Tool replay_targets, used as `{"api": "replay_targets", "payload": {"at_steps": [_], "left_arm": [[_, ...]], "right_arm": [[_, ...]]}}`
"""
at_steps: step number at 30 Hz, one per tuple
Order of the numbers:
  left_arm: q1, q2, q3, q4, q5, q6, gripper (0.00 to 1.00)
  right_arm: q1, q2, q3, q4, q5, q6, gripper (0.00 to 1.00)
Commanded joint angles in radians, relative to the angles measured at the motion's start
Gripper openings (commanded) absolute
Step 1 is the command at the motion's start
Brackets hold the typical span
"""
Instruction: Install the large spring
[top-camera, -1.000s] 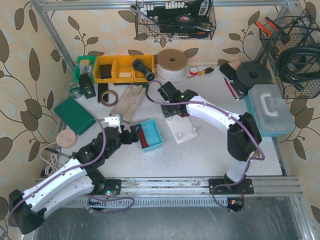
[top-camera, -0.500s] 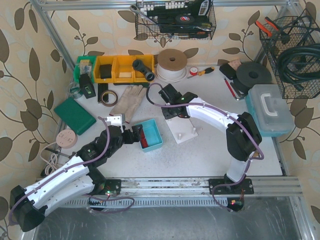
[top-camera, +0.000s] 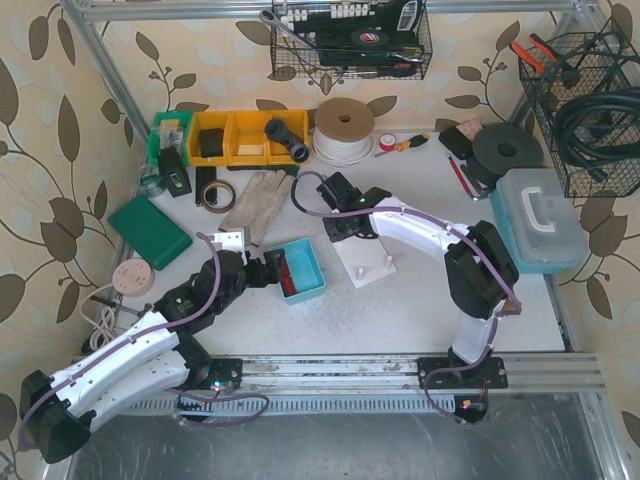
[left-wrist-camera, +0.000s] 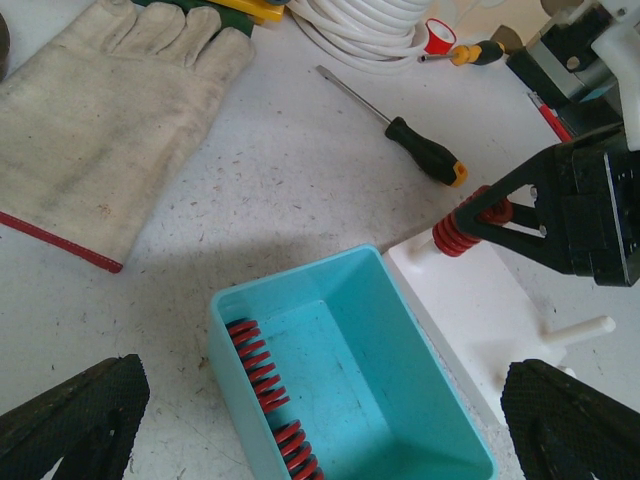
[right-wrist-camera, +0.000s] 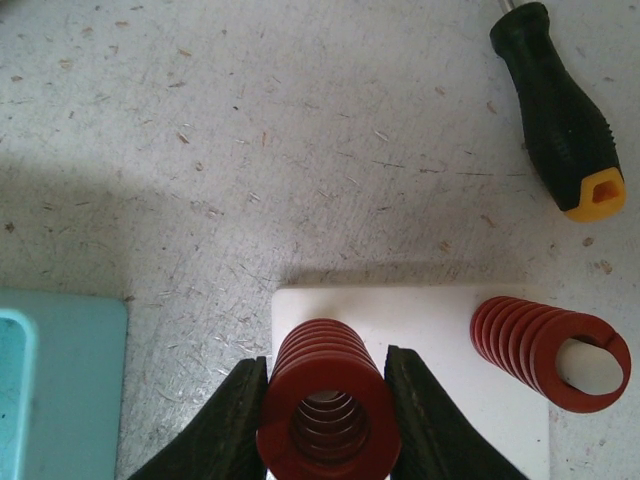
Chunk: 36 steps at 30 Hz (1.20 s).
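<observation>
My right gripper (right-wrist-camera: 325, 425) is shut on a large red spring (right-wrist-camera: 325, 400), held upright over the far left corner of the white peg board (right-wrist-camera: 430, 320). I cannot tell if a peg is inside it. A second red spring (right-wrist-camera: 550, 350) sits on a peg to its right. From above, the right gripper (top-camera: 340, 225) is at the board's (top-camera: 368, 262) far left end. My left gripper (left-wrist-camera: 320, 430) is open and hovers over the teal bin (left-wrist-camera: 300, 272), which holds two red springs (left-wrist-camera: 255, 365). From above, it (top-camera: 268, 270) is at the bin's left side.
A black and yellow screwdriver (left-wrist-camera: 425, 150) lies just beyond the board. A work glove (left-wrist-camera: 100, 120) lies beyond the bin on the left. A bare peg (left-wrist-camera: 580, 328) stands on the board. Yellow bins (top-camera: 235, 135), a cord coil (top-camera: 343, 128) and a plastic case (top-camera: 540, 215) line the back and right.
My left gripper has not moved. My right gripper, with the spring, has shifted slightly over the board's corner.
</observation>
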Motion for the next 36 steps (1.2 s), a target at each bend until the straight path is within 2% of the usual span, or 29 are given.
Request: {"api": "replay_targets", "payload": {"at_steps": [1,9,21,27,34,36], "left_arm": [[0.009,-0.004,0.037,0.037,0.013,0.012,0.98],[0.011,-0.009,0.031,0.04,0.013,0.011,0.99],[0.014,-0.009,0.028,0.043,0.015,0.009,0.98],[0.016,0.0,0.033,0.046,0.024,0.013,0.98],[0.02,0.007,0.037,0.044,0.035,0.017,0.98],[0.02,0.014,0.041,0.045,0.039,0.019,0.98]], "right_arm": [[-0.019,0.001,-0.02,0.02,0.018,-0.007,0.0],[-0.06,0.035,-0.017,0.079,-0.027,0.019,0.0],[-0.075,0.077,0.014,0.067,0.017,0.067,0.0],[-0.071,0.124,0.058,0.008,0.036,0.096,0.0],[-0.071,0.063,-0.019,0.091,0.054,0.139,0.22],[-0.072,0.055,-0.021,0.087,0.052,0.149,0.32]]}}
